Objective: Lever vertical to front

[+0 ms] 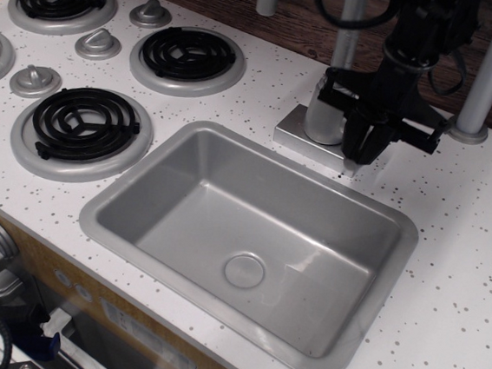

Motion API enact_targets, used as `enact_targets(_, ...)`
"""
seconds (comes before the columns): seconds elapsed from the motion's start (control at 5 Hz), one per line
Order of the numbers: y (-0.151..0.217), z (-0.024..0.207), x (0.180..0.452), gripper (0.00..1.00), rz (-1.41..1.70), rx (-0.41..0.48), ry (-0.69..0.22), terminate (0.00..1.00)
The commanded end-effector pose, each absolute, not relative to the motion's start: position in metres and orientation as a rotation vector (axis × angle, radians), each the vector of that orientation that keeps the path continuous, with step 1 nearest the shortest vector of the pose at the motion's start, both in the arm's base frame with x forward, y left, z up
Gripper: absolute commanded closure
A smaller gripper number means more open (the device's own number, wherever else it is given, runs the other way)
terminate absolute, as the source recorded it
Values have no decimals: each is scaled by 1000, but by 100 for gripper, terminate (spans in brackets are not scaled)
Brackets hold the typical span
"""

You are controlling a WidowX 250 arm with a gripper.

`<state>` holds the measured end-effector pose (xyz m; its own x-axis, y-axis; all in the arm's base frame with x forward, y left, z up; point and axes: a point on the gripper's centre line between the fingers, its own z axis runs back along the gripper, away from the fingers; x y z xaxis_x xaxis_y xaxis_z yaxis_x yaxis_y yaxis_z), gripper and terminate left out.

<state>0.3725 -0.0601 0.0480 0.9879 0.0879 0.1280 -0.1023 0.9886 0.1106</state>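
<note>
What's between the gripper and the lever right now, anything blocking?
Nothing visible. The gripper sits right beside the tap body, over the spot where the lever pivots, and hides the lever itself. No other object lies between them; whether the fingers are shut on it can't be told.

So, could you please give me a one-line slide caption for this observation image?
Black gripper lowered over the faucet beside the empty grey sink, hiding the lever from view.
</note>
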Motion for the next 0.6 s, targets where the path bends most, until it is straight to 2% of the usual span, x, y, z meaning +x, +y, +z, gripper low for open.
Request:
enact_targets(0.0,-54,46,377,100,87,94,-150,0)
enact_targets(0.2,-57,70,376,0,89,122,-139,0)
enact_targets(0.4,-58,89,373,0,100,152,-121,100)
